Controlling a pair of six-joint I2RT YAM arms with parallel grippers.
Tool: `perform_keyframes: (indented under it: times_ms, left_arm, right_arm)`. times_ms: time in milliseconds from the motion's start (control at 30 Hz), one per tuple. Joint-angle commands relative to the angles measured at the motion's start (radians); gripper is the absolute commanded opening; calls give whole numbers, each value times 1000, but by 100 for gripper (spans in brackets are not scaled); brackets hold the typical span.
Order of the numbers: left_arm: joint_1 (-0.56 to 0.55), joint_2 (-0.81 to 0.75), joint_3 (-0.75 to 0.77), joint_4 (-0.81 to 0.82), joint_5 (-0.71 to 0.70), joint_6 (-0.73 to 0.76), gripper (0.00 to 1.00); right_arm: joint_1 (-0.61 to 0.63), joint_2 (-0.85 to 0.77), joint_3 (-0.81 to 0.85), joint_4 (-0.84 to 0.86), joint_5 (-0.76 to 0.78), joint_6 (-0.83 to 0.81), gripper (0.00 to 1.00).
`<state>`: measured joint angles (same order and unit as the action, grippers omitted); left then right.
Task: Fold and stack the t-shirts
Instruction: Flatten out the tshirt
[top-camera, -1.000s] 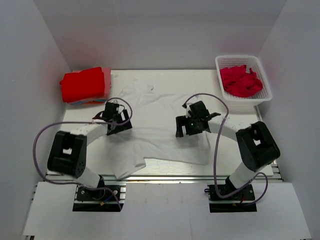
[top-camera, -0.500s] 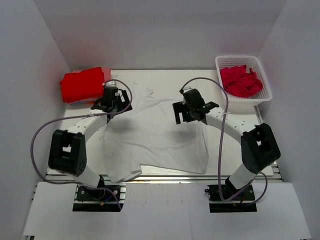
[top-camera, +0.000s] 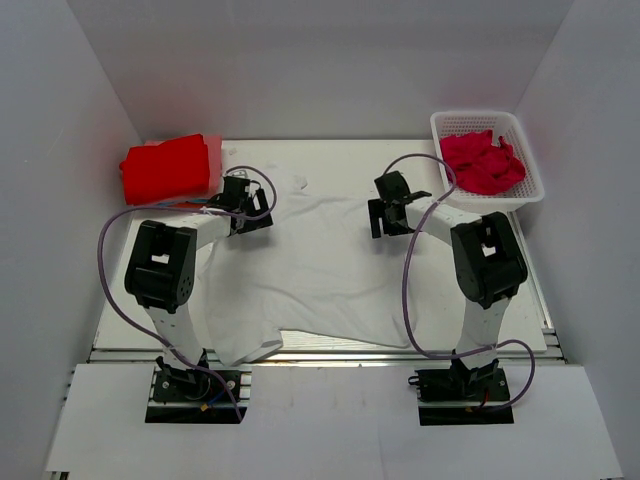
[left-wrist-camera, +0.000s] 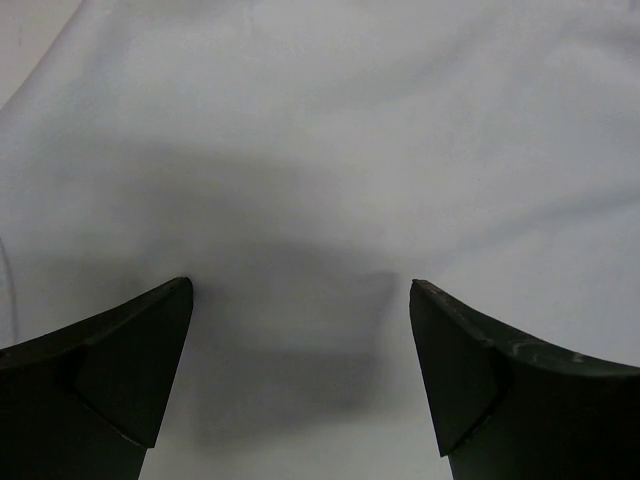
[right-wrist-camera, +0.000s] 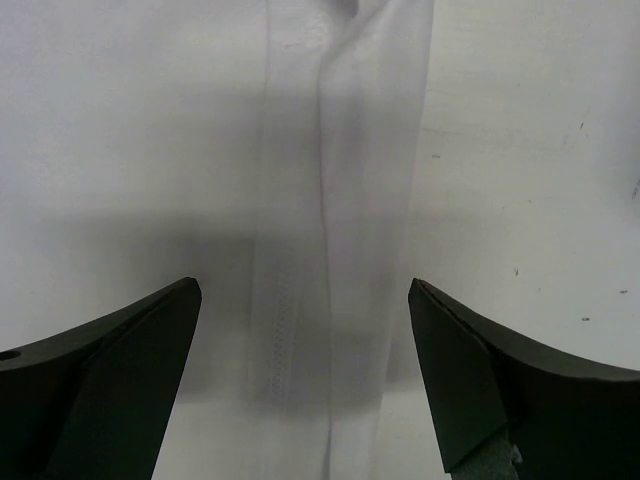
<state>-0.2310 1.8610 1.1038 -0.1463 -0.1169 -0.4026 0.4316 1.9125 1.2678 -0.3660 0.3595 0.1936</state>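
Note:
A white t-shirt (top-camera: 315, 265) lies spread on the table. A folded red t-shirt (top-camera: 165, 168) sits at the back left. Crumpled red shirts (top-camera: 482, 162) fill a white basket (top-camera: 527, 193) at the back right. My left gripper (top-camera: 250, 215) is open and empty over the shirt's far left part; the left wrist view shows plain white cloth (left-wrist-camera: 330, 180) between the fingers. My right gripper (top-camera: 392, 222) is open and empty over the shirt's far right edge; the right wrist view shows its stitched hem (right-wrist-camera: 330, 230) between the fingers, bare table (right-wrist-camera: 530, 180) to the right.
White walls close in the table on the left, back and right. The aluminium front rail (top-camera: 400, 352) runs along the near edge, where the shirt's lower left corner (top-camera: 250, 345) reaches it.
Both arms moved toward the far side of the shirt. The shirt was drawn a little toward the near edge, and both grippers now stand open.

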Motion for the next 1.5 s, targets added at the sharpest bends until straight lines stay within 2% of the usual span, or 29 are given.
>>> perform_keyframes:
  times_ms: [0,267,533,1033,1267,1333,1467]
  left_arm:
    - [12,6,-27,-32,-36,1,100]
    - [12,15,-45,-65,-131,1,100]
    - [30,15,-55,-65,-161,1,100]
    - [30,24,-55,-35,-92,39,100]
    - [30,24,-45,-26,-58,58,100]
    - [30,24,-36,-26,-47,58,100]
    - [30,15,-36,-26,-47,58,100]
  right_arm:
    - [-20,16,16,19,13,-8,90]
    - [-114,2,-82,19,13,23,90]
    - [-235,-105,-148,38,-34,26,90]
    - [-421,-217,-180,25,-85,17,90]
    - [-366,-322,-211,58,-434,-72,90]
    - [-343,-343,-208,27,-477,-86,90]
    - [-203,-359,-252,-4,-475,-62,90]
